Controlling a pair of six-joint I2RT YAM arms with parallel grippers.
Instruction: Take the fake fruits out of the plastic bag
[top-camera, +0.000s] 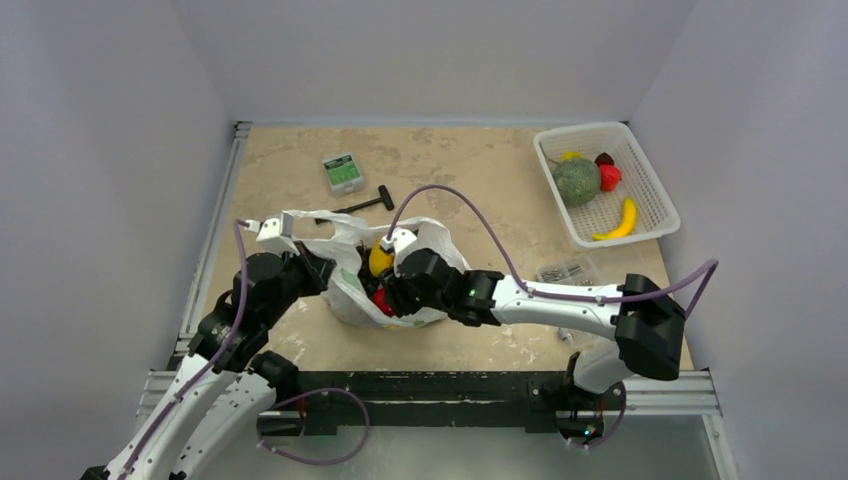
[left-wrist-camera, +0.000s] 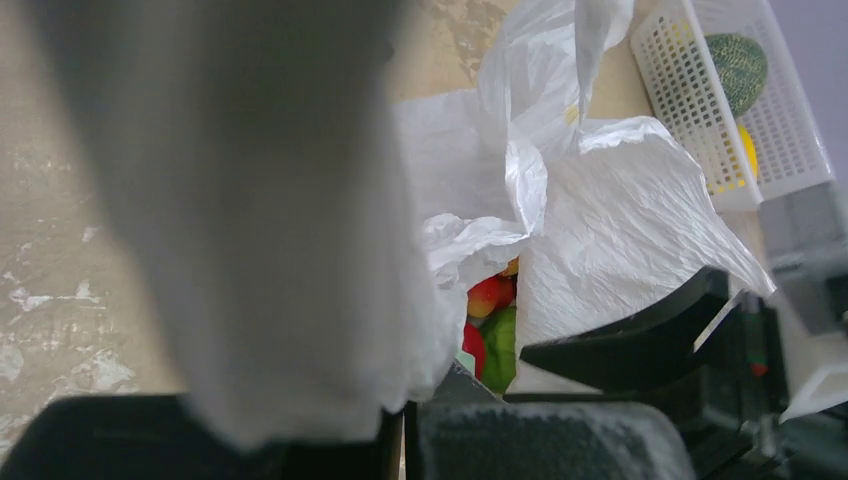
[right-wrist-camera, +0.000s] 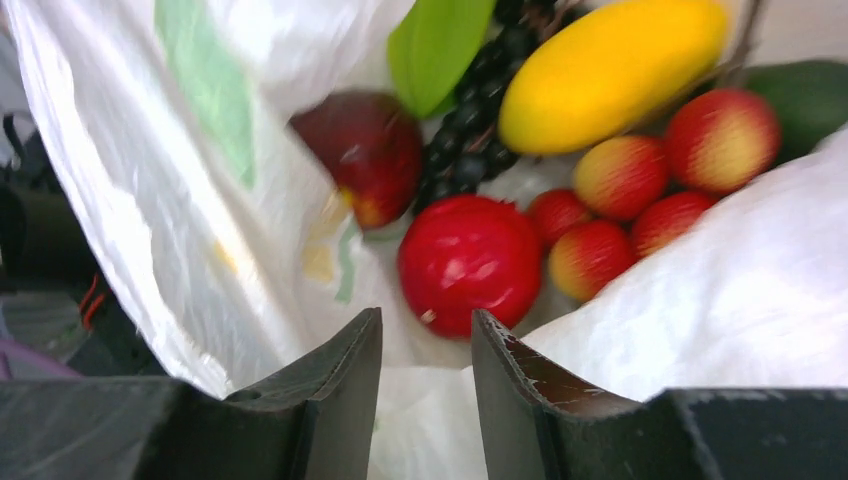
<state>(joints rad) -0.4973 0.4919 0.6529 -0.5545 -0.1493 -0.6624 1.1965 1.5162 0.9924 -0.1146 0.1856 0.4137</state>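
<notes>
The right gripper (right-wrist-camera: 425, 345) is reaching into the mouth of the plastic bag (top-camera: 350, 300). Its fingers (right-wrist-camera: 340, 385) are standing slightly apart, with a fold of the bag's film lying in the gap but not pinched. Just beyond the fingertips, inside the bag, a round red fruit (right-wrist-camera: 470, 260) is lying among small red-and-yellow fruits (right-wrist-camera: 620, 175), a dark red apple (right-wrist-camera: 365, 150), a bunch of dark grapes (right-wrist-camera: 480, 120) and a long yellow fruit (right-wrist-camera: 610, 70). The left gripper (left-wrist-camera: 395, 435) is closed, pinching the bag's left rim and holding it up. The bag is sitting on the table (top-camera: 450, 160) between the two arms. Far right of the bag, a white basket (top-camera: 652, 190) is holding a green melon (top-camera: 577, 182) and a banana (top-camera: 620, 222)
</notes>
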